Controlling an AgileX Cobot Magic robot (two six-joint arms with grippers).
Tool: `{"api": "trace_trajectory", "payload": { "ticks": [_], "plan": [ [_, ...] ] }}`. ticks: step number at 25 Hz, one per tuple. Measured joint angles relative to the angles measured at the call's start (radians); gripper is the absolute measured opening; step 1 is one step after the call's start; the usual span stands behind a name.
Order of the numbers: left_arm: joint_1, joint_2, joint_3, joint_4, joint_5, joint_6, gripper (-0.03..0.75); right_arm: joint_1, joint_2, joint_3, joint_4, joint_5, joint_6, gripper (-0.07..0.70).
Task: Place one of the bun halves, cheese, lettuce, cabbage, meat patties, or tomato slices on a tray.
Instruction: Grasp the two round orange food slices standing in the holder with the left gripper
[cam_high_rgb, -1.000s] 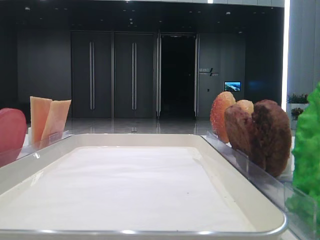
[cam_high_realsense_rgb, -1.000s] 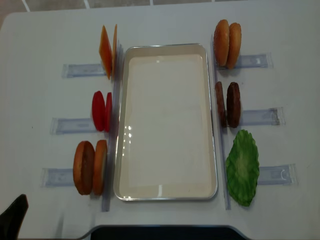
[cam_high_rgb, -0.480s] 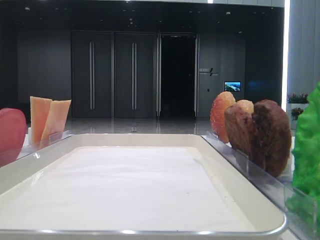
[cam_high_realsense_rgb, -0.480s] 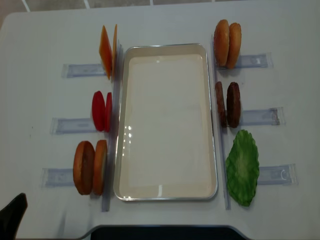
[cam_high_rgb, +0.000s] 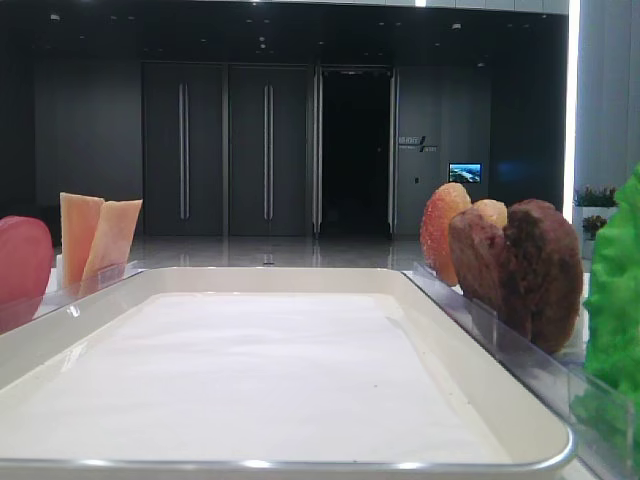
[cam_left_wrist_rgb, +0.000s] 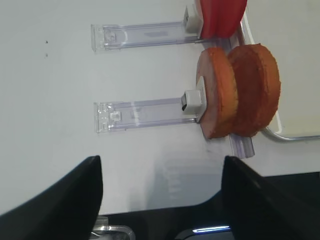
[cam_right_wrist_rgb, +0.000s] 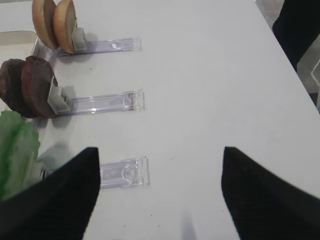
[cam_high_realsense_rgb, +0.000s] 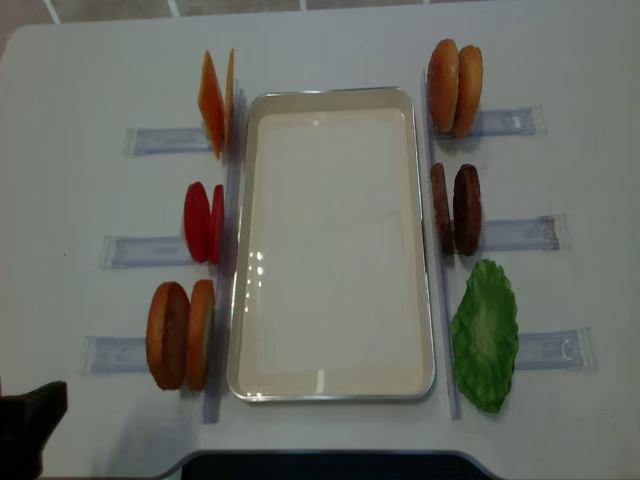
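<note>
The cream tray (cam_high_realsense_rgb: 330, 250) lies in the middle of the table with nothing on it; it also fills the low view (cam_high_rgb: 250, 380). To its left stand the cheese (cam_high_realsense_rgb: 215, 103), the tomato slices (cam_high_realsense_rgb: 203, 222) and two bun halves (cam_high_realsense_rgb: 180, 335). To its right stand more bun halves (cam_high_realsense_rgb: 455, 88), the meat patties (cam_high_realsense_rgb: 456, 210) and green lettuce (cam_high_realsense_rgb: 485, 335). I cannot pick out any cabbage. My left gripper (cam_left_wrist_rgb: 161, 162) is open and holds nothing; it hangs over the table's front edge, short of the left bun halves (cam_left_wrist_rgb: 237, 90). My right gripper (cam_right_wrist_rgb: 160, 152) is open over bare table beside the lettuce (cam_right_wrist_rgb: 17, 145).
Each food stack leans in a clear plastic holder (cam_high_realsense_rgb: 165, 140) that runs outward from the tray. One such holder (cam_right_wrist_rgb: 122, 175) lies just ahead of my right gripper's left finger. The dark front edge of the table (cam_high_realsense_rgb: 320, 465) is close to my left gripper.
In the overhead view the dark shape of my left gripper at the lower left corner has shifted and now reaches further right. The food and the tray have not moved.
</note>
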Motion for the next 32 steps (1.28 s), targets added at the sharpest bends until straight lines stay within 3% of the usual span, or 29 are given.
{"api": "trace_trajectory", "payload": {
  "ticks": [8,23,32],
  "plan": [
    [0.000,0.167,-0.096,0.000,0.074,-0.038,0.559,0.000,0.000,0.000,0.000,0.000,0.000,0.514],
    [0.000,0.578,-0.296,0.000,0.074,-0.051,0.558,0.000,0.000,0.000,0.000,0.000,0.000,0.514],
    [0.000,0.770,-0.348,-0.002,0.069,-0.052,0.558,0.000,0.000,0.000,0.000,0.000,0.000,0.514]
  ]
}}
